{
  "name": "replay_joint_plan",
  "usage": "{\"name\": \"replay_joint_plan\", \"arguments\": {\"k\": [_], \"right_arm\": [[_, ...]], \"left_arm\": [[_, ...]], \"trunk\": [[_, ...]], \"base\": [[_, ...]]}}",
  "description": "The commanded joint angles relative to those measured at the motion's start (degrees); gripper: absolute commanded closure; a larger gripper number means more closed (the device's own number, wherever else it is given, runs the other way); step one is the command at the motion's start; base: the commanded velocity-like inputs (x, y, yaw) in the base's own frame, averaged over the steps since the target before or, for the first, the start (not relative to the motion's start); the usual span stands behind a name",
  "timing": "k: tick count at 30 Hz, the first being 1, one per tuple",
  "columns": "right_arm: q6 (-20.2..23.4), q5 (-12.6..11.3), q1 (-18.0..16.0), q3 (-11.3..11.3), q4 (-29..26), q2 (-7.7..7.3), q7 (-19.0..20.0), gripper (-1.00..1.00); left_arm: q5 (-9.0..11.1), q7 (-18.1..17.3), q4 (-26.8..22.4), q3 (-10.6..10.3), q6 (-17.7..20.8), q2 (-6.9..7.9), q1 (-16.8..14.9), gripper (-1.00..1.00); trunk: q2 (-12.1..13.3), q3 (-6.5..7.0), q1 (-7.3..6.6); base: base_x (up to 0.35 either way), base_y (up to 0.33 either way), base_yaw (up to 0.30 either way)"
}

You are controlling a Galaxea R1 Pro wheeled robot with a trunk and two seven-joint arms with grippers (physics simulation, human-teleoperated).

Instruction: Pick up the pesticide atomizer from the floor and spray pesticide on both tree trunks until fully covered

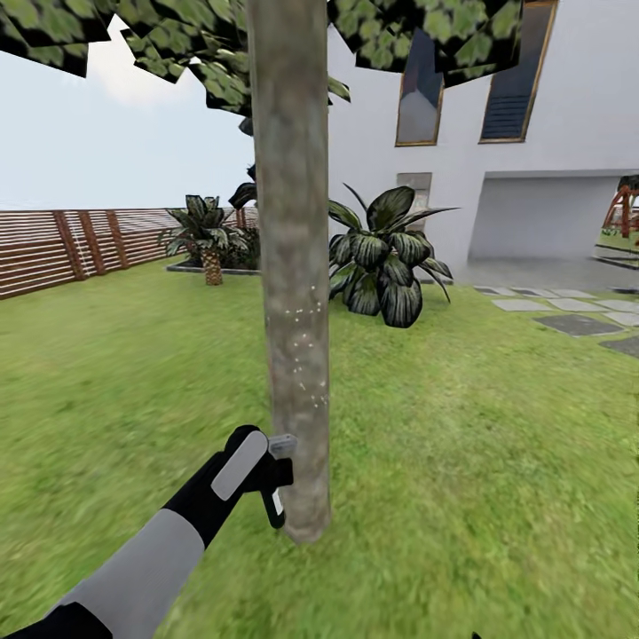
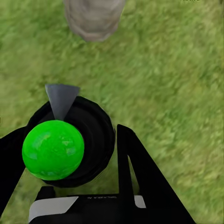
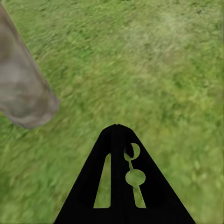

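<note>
Left gripper (image 1: 266, 479) holds pesticide atomizer (image 1: 277, 475) beside tree trunk (image 1: 291, 266).

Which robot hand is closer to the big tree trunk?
Left. The left gripper holds the pesticide atomizer right beside the tree trunk. The right gripper hangs over grass, with the trunk's base off to one side.

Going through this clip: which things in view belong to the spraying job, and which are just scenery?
Job: pesticide atomizer held in left gripper; tree trunk; white pesticide specks on it.
Scenery: fence, palm, dark leafy plant, house, stepping stones.
</note>
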Motion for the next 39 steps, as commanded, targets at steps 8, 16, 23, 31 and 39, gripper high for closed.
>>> {"name": "replay_joint_plan", "arguments": {"k": [8, 16, 23, 31, 39], "right_arm": [[-0.18, -0.4, -0.02, 0.06, 0.1, 0.0, 0.21, 1.0], [-0.18, -0.39, -0.02, 0.32, 0.1, 0.08, 0.22, 1.0], [-0.18, -0.45, -0.02, 0.11, 0.1, -0.06, 0.3, 1.0], [-0.18, -0.46, -0.02, 0.05, 0.1, -0.09, 0.3, 1.0], [-0.18, -0.34, -0.02, 0.1, 0.1, 0.08, 0.18, 1.0]], "left_arm": [[0.58, 0.59, -0.06, -0.65, -0.06, 0.04, -0.02, 1.0], [0.61, 0.59, 0.01, -0.68, -0.07, 0.03, -0.02, 1.0], [0.59, 0.59, -0.01, -0.69, -0.09, 0.03, -0.02, 1.0], [0.59, 0.59, -0.24, -0.69, -0.11, 0.03, 0.51, 1.0], [0.58, 0.59, -0.45, -0.69, -0.11, 0.03, 1.01, 1.0]], "trunk": [[-0.03, -0.02, 0.05], [-0.03, -0.02, 0.05], [-0.03, -0.02, 0.05], [-0.03, -0.02, 0.05], [-0.03, -0.02, 0.05]], "base": [[0.279, 0.225, -0.249], [0.246, 0.255, -0.11], [0.11, 0.3, -0.192], [-0.143, 0.3, -0.26], [-0.232, 0.252, -0.103]]}}
